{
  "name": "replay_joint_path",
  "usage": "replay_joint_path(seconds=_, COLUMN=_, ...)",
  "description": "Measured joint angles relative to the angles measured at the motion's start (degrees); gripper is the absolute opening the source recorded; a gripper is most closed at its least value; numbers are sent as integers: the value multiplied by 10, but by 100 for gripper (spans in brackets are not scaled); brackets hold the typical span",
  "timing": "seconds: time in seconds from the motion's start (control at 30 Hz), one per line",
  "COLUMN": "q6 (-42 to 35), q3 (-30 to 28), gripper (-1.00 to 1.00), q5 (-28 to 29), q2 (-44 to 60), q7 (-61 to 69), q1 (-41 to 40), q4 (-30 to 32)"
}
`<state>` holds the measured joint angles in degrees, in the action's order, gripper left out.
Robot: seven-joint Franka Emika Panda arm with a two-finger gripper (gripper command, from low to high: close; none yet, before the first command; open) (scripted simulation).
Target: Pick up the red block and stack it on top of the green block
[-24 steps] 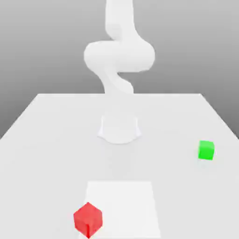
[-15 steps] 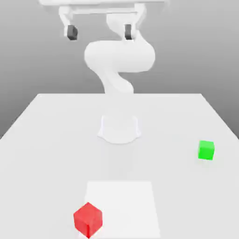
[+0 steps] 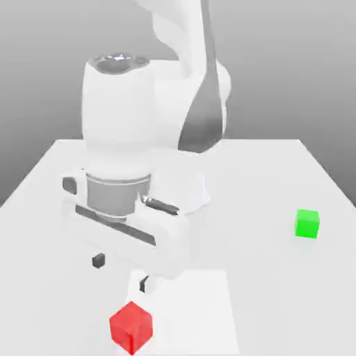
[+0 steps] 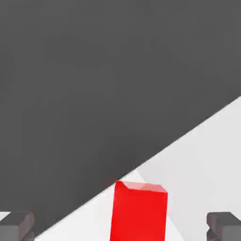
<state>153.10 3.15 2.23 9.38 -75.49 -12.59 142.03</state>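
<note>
Exterior view first: the white Panda arm [image 3: 149,104] fills the middle of the shot, bent low over the near part of the pale desk [image 3: 278,292]. Its claw [image 3: 121,272] hangs just above the desk surface with the two dark fingertips [image 3: 98,261] spread wide apart, nothing between them. The red block [image 3: 131,326] sits at the near edge of the desk, toward the exterior view's left, turned so one corner faces the camera, just in front of and below the claw and not touched by it. It rests at the corner of a brighter white square patch [image 3: 188,306] marked on the desk. The green block [image 3: 306,223] stands well apart, over on the exterior view's right, flat on the desk and alone. No brand, label or lettering can be read on the arm, the blocks or the desk.

Over to the hand view: the red block [image 4: 139,212] sits between the two grey fingertips [image 4: 17,225], which stand at opposite edges of the picture, far from the block's faces. The claw [image 4: 121,226] is spread open here too, gripping nothing. The block rests on the light desk [image 4: 207,160], with a dark grey background beyond the desk's edge. No writing shows here either.
</note>
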Motion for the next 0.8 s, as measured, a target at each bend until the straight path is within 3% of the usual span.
replay_joint_path(seconds=0.17, q6=78, q3=-7, gripper=0, q5=2, q2=103, q7=-13, q1=4, q4=-9)
replay_joint_path(seconds=0.2, q6=91, q3=-9, gripper=-100, q5=4, q2=119, q7=-15, q1=5, q4=-11)
replay_joint_path(seconds=0.43, q6=93, q3=-9, gripper=-100, q5=6, q2=121, q7=-16, q1=4, q4=-11)
replay_joint_path(seconds=0.6, q6=20, q3=4, gripper=-100, q5=-7, q2=32, q7=-9, q1=-1, q4=4)
replay_joint_path(seconds=0.8, q6=2, q3=96, gripper=-100, q5=-45, q2=-39, q7=-68, q1=92, q4=53)
